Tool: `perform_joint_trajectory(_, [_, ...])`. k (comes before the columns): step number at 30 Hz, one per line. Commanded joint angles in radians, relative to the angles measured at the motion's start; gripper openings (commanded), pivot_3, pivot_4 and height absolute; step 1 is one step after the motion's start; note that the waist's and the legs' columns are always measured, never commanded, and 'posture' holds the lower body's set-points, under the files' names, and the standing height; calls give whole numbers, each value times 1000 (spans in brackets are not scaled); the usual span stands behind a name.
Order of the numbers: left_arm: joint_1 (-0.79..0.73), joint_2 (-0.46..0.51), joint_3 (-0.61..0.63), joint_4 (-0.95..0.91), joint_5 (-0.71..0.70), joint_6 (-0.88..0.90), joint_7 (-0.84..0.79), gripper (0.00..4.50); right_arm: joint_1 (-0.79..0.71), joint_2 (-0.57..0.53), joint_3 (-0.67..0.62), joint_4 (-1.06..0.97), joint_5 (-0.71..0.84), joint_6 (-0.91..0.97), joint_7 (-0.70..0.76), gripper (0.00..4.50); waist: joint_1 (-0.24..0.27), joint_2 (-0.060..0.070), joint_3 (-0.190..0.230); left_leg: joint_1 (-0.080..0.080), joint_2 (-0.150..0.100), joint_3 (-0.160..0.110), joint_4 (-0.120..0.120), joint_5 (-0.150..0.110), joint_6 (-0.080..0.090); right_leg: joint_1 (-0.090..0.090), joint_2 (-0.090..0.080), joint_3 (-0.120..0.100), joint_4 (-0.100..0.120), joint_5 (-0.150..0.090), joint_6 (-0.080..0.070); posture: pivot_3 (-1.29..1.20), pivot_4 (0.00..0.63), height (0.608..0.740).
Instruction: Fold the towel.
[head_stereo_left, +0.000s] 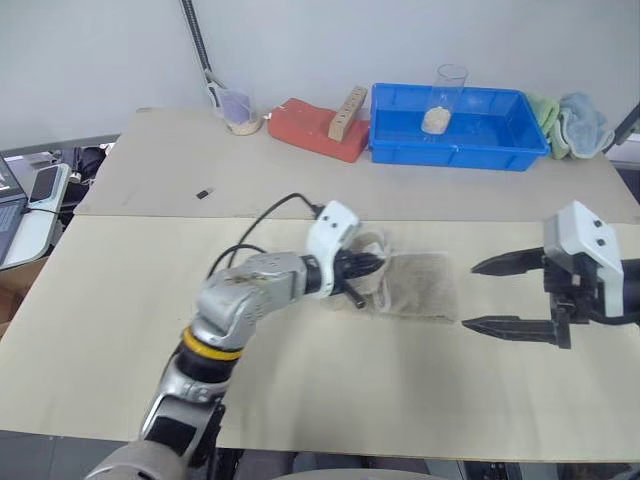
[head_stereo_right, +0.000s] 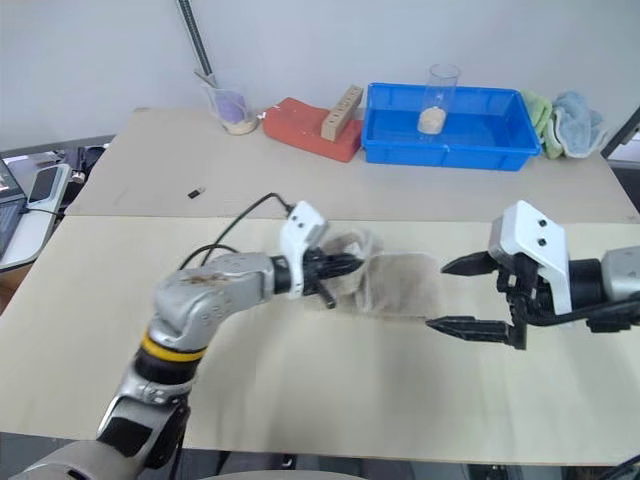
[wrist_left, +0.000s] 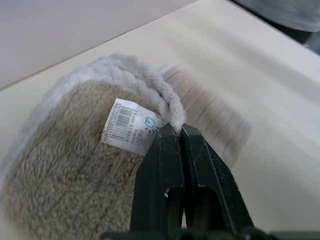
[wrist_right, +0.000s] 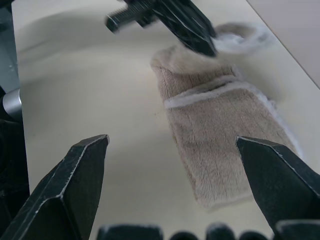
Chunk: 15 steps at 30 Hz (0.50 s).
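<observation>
The towel (head_stereo_left: 415, 285) lies near the middle of the table (head_stereo_left: 300, 390), a little right of the picture's center in the left eye view, already doubled into a narrow strip. Its long side runs left to right across that view. The left gripper (head_stereo_left: 366, 266) sits at the strip's left end, and its two black fingers are pressed tight together on the white twisted edging there, so that this end is lifted off the table and curls up. The rest of the strip lies flat to the right of those fingers. So the left arm is the one touching the cloth, and the flat part stretches away from it toward the right side of the frame. The right gripper (head_stereo_left: 495, 295) hangs just past the towel's right end, near it but not touching it, with its fingers spread wide apart and nothing between them (it looks ready, not busy). A small white tag (wrist_left: 127, 126) is sewn on the towel beside the left fingers. It has a barcode, a little round blue mark and some tiny print, but the print is too small to read. The next fold probably means carrying the lifted left end over toward the right end.
</observation>
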Motion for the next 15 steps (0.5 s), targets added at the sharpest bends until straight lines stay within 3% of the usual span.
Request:
perform_joint_trajectory(1, [-50,-83,-68,66,47,-97,-26,38,54,0,-128,-52,15,40,-5,4500,2,0,0,0,0,0,0,0,0,0,0,0,0,0,0,0,150,740])
perform_joint_trajectory(6, [-63,-156,-207,189,172,-229,-53,38,126,14,-207,-91,28,72,-19,4500,2,0,0,-1,0,1,0,0,0,0,0,0,0,0,0,0,150,740])
perform_joint_trajectory(10, [-68,-167,-224,231,217,-266,-79,38,145,25,-231,-103,36,80,-36,4500,-4,0,0,0,0,2,0,0,0,1,0,2,0,0,0,0,150,740])
perform_joint_trajectory(14, [-68,-171,-206,209,198,-260,-135,1387,149,36,-232,-97,34,74,-66,4500,-3,0,0,0,0,2,0,0,0,1,0,1,0,0,0,0,150,740])
perform_joint_trajectory(15, [-69,-166,-202,187,181,-262,-170,1946,146,43,-226,-92,33,70,-80,4500,-2,0,0,0,0,2,0,0,0,1,0,1,0,0,0,0,150,740])
